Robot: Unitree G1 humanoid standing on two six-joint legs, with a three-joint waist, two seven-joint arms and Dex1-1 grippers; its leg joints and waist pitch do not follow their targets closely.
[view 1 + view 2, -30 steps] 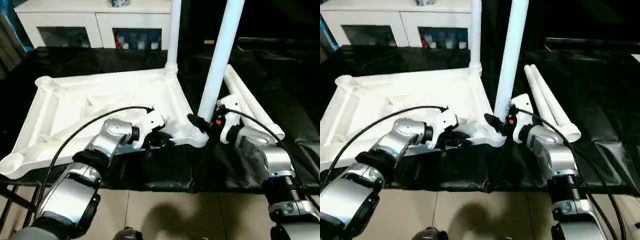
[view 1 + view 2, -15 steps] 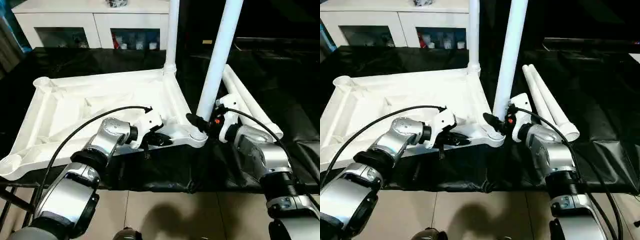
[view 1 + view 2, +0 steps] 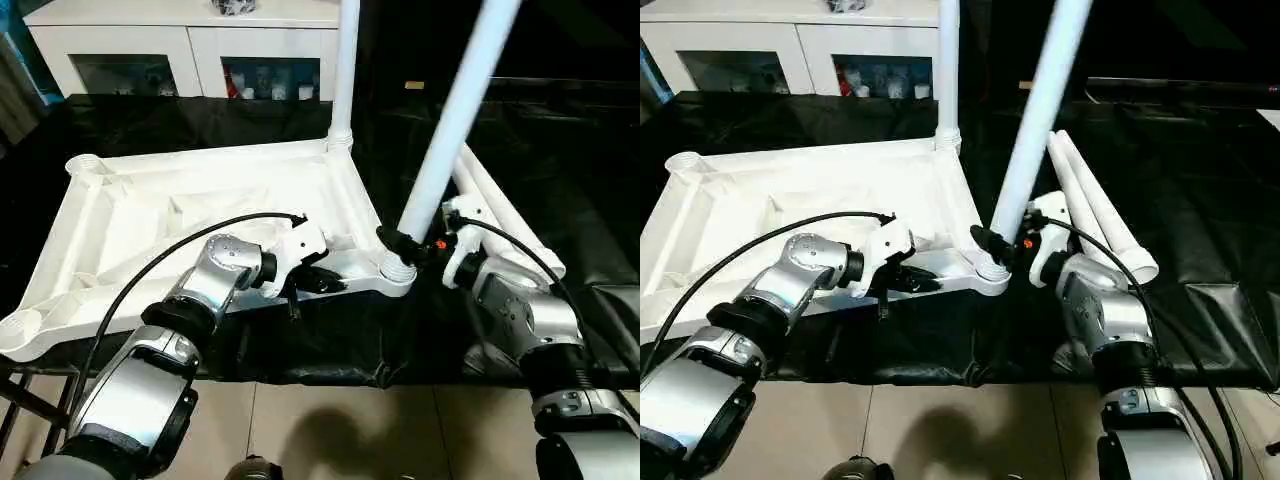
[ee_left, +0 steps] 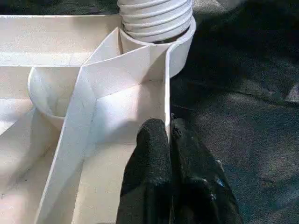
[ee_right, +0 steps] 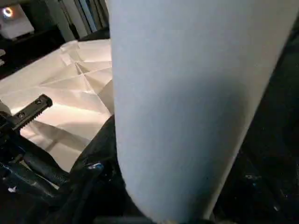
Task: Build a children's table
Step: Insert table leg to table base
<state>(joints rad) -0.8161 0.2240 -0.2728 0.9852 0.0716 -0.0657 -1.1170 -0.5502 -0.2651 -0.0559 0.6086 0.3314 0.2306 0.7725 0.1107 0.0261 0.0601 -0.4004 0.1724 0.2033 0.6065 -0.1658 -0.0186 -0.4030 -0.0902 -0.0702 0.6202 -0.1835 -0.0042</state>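
The children's table top (image 3: pixel 150 215) lies upside down, ribbed underside up, on a black-covered surface. One white leg (image 3: pixel 343 70) stands upright in its far right corner socket. A second leg (image 3: pixel 450 120) sits in the near right socket (image 3: pixel 397 277) and leans to the right. My right gripper (image 3: pixel 400 245) is shut on this leg just above the socket; up close the leg (image 5: pixel 187 93) rises between its black fingers (image 5: pixel 93 186). My left gripper (image 3: pixel 325 283) is shut on the top's thin near rim (image 4: pixel 167 93), left of that socket. Two loose legs (image 3: pixel 500 205) lie to the right.
A white glass-door cabinet (image 3: pixel 190 40) stands behind the work surface. The black cover (image 3: pixel 330 340) hangs over the near edge, with tiled floor (image 3: pixel 330 430) below. A dark frame part (image 3: pixel 20 395) shows at the lower left.
The leg in the near right socket leans slightly further to the right, my right gripper still on it. My left gripper has pinched tighter on the rim.
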